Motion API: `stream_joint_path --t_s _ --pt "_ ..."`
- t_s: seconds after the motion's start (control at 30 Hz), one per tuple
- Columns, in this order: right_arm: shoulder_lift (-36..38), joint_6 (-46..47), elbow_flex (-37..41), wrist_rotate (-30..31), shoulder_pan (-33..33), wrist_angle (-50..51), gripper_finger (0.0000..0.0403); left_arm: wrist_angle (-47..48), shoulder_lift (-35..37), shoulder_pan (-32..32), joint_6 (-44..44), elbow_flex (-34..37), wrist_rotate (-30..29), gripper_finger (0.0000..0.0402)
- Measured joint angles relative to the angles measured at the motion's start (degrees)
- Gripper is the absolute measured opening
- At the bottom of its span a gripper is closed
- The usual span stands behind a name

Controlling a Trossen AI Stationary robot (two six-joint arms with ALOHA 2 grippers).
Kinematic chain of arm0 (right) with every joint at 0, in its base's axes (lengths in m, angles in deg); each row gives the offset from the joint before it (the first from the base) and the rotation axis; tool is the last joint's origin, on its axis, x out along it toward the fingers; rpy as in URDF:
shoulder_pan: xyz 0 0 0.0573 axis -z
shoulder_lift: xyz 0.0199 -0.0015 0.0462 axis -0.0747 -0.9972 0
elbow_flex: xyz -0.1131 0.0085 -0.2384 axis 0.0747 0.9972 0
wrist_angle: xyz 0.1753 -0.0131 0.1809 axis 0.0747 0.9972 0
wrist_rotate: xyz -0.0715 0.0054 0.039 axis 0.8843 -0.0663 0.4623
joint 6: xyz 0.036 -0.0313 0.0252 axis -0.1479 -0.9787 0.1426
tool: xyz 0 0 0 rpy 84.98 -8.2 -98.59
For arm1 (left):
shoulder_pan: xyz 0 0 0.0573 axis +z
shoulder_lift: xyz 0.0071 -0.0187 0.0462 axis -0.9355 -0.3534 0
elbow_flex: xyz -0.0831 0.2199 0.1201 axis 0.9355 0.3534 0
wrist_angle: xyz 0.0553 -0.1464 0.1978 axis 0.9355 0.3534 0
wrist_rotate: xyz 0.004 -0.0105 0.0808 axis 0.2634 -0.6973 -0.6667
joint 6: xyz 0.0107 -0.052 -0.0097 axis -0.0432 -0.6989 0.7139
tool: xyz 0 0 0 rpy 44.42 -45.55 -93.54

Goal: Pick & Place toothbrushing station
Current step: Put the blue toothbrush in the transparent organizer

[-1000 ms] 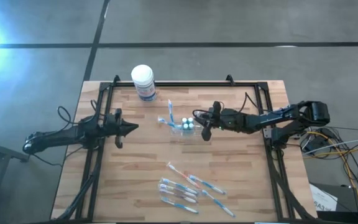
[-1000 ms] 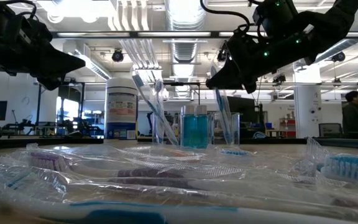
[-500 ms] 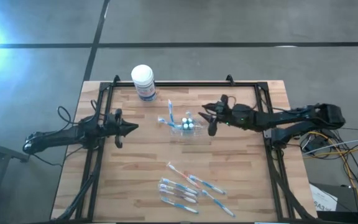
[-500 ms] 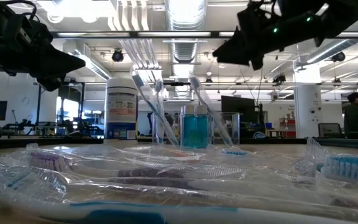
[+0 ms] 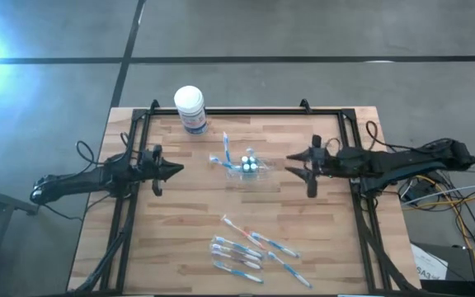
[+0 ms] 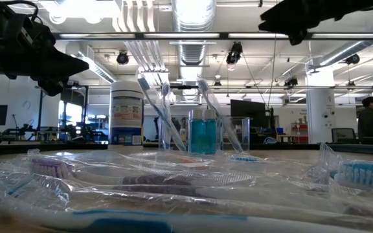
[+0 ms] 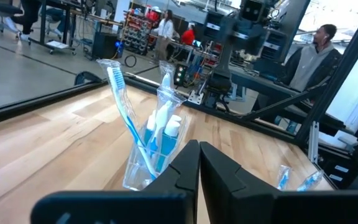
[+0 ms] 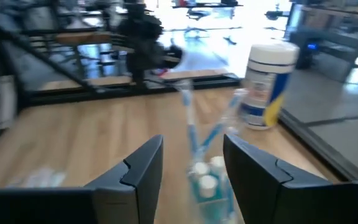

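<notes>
The clear cup [image 5: 246,167] stands mid-desk with brushes leaning in it. Loose toothbrushes [image 5: 246,247] lie well apart from it, long axes mostly crosswise. The right gripper [image 5: 308,167], fingers released and empty, is nearer them; the left gripper [image 5: 162,171] waits clenched opposite.

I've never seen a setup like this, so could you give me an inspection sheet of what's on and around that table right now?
Surface: pale wooden table in a black frame.
Job's things: small clear plastic cup holding toothbrushes and white-capped pieces, mid-table; loose blue-and-white wrapped toothbrushes near the front edge.
Clutter: white-lidded tub with blue label at the back edge.
Claws: left claw shut, waiting left of the cup; right claw open, empty, right of the cup.
Cables: loose bundle beside the table on the right.
Surroundings: grey floor; people at workbenches beyond.
</notes>
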Motion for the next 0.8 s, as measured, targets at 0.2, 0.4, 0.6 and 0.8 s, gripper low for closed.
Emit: stream_joint_path --t_s 0.2,0.4,0.6,0.8 --pt "1.62 4.72 0.04 0.13 -7.79 6.53 0.0152 0.07 0.0 0.0 -0.13 0.0 0.28 0.0011" --pt "-3.39 17.81 0.11 0.14 -14.51 15.9 0.0148 0.11 0.0 -0.02 -2.25 -0.02 0.83 0.0015" --pt "-9.92 30.41 0.11 -0.02 -21.55 18.65 0.015 0.09 0.0 -0.02 -2.97 -0.02 0.83 0.0016" --pt "-17.89 39.57 -1.64 -0.36 -26.77 18.64 0.015 0.08 0.0 -0.01 -3.34 -0.02 0.84 0.0014"
